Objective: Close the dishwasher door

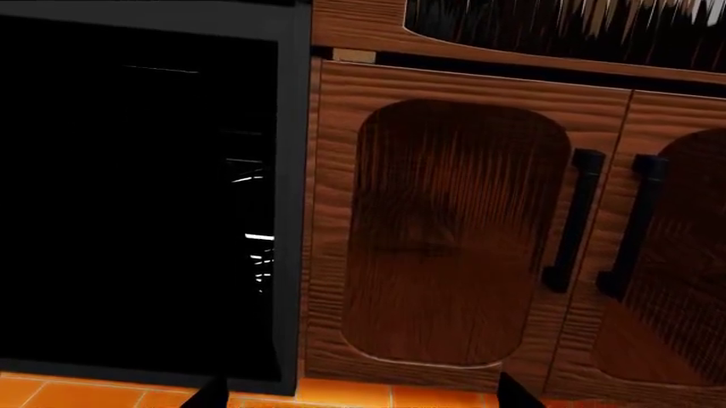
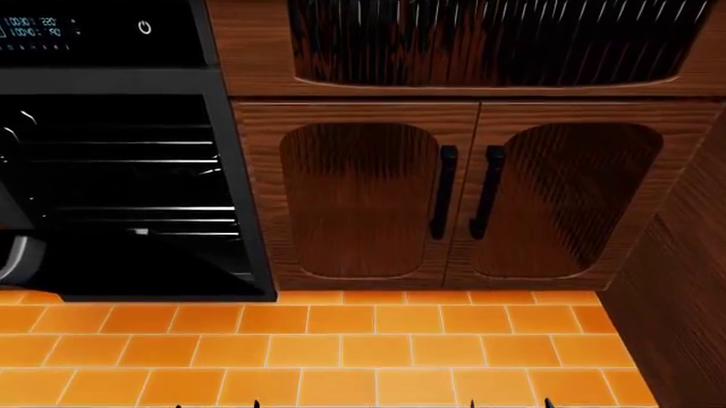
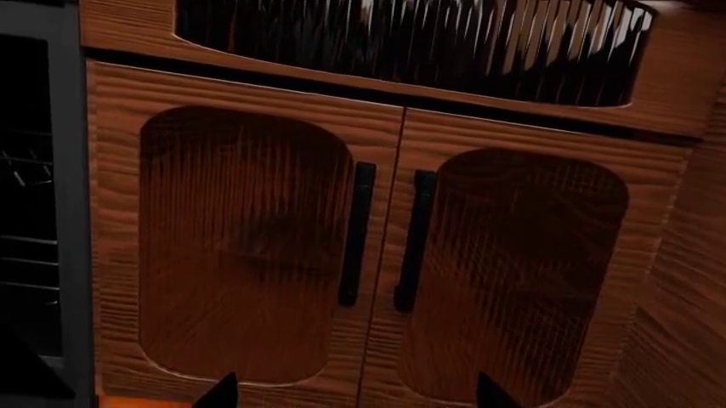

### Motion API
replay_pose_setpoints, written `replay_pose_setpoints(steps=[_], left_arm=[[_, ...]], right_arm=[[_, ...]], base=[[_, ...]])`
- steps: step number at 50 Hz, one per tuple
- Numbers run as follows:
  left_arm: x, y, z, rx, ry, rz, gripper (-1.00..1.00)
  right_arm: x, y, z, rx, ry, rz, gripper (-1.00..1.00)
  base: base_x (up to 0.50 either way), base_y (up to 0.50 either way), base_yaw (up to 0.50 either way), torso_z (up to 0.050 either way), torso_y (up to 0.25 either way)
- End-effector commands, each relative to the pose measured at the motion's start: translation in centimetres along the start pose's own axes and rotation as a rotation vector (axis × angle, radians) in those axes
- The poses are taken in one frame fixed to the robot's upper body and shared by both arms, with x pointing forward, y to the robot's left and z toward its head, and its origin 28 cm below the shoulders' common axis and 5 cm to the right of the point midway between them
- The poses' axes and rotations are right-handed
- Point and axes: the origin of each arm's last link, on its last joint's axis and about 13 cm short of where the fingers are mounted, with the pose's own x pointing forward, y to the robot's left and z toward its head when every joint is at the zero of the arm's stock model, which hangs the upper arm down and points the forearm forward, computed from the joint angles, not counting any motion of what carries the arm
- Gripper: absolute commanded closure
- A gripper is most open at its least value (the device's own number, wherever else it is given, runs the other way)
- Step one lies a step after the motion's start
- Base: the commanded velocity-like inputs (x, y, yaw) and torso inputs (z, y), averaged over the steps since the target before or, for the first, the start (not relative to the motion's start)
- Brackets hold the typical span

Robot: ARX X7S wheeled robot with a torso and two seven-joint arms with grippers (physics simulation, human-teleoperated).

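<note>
The black dishwasher with a blue display stands at the left, its cavity open and wire racks showing inside. The black door panel hangs partly open at the lower left; a grey rounded piece shows at the far left edge and I cannot tell if it is the handle. The left wrist view faces the wooden cabinet door, with the black dishwasher door at its left. My left gripper is open and empty, low above the floor in front of the appliance's right frame. My right gripper is open and empty, facing the wooden cabinet doors.
Brown wooden cabinet doors with arched panels and black bar handles stand right of the dishwasher. A wooden side wall closes the right. Orange floor tiles lie in front.
</note>
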Motion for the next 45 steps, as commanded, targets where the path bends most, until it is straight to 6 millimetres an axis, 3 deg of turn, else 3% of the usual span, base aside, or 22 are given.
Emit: replay_pose_setpoints(steps=[1,45], left_arm=[[0.01,-0.01,-0.01,0.000,0.000,0.000,-1.00],[-0.05,0.04,-0.13,0.001,0.003,0.000,-1.00]], right_arm=[[0.06,0.01,-0.02,-0.001,0.001,0.001,-1.00],[-0.05,0.03,-0.16,-0.003,0.004,0.002,-1.00]], base=[[0.00,0.00,0.00,-0.031,0.000],[0.00,0.00,0.00,-0.031,0.000]])
